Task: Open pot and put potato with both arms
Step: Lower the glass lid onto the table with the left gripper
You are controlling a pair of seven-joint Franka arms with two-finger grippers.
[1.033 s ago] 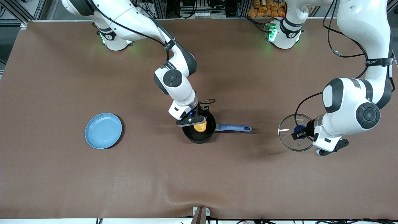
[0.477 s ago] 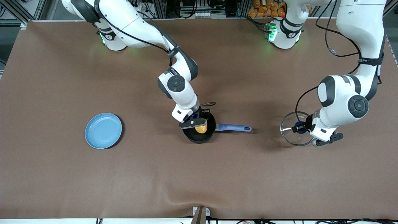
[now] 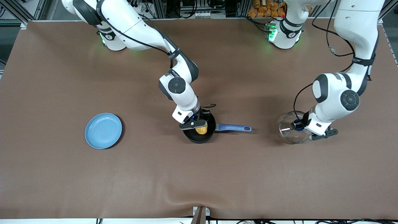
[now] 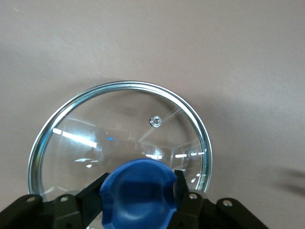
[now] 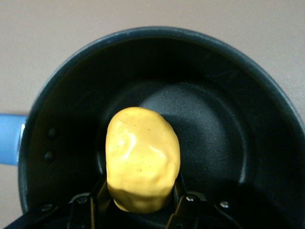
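Two arms, one counter (image 3: 62,180).

Lid (image 3: 290,132), glass: fragile, slippery; left pincer (image 3: 298,125) clamps its blue knob (image 4: 138,193), low over the counter at the pot's three o'clock.

Pot (image 3: 199,132), centre, uncovered: stiff, probably heavy; grasp the handle (image 3: 233,128).

Potato (image 5: 142,157): light, firm, pinched by right pincer (image 5: 142,191) inside the pot.

Writing: none legible.

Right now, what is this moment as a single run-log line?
right gripper: shut on potato, inside pot | left gripper: shut on lid knob, over table | plate: untouched
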